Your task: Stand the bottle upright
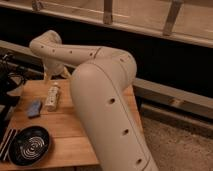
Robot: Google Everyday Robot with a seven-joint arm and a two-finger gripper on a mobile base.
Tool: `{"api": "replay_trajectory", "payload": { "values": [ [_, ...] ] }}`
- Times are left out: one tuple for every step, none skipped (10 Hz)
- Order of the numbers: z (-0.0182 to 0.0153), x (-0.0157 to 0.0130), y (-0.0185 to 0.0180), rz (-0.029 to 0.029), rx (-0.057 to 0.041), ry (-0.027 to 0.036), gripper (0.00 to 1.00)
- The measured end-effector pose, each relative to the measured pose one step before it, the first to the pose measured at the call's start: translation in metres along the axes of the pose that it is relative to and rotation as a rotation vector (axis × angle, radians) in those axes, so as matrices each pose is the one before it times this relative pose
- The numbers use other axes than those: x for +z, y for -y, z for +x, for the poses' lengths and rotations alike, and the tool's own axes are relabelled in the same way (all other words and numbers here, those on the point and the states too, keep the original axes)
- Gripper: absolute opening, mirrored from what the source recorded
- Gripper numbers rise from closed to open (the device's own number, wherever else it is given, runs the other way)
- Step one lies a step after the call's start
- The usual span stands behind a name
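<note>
- The bottle is lying on its side on the wooden desk, near the far edge.
- The pincer is hanging just above the bottle's far end; it is open.
- A small blue object is sitting just left of the bottle.
- A dark round dish is resting at the near left corner.

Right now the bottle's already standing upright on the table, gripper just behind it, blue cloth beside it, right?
No: the camera view shows the bottle lying on its side on the table. The gripper is just behind it, the blue cloth beside it.
</note>
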Motion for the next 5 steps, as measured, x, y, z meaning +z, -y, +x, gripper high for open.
{"api": "replay_trajectory", "payload": {
  "values": [
    [-0.01379,0.00981,-0.00347,-0.00654,-0.0017,0.00396,0.8],
    [-0.00729,0.00729,0.0019,-0.00847,0.00448,0.00249,0.8],
    [-0.00404,0.00215,0.00254,-0.0247,0.00884,0.01661,0.8],
    [-0.00354,-0.00045,0.00675,-0.04191,0.01196,0.03658,0.8],
    [-0.00485,-0.00161,0.00746,-0.03149,0.00563,0.04485,0.8]
  ]
}}
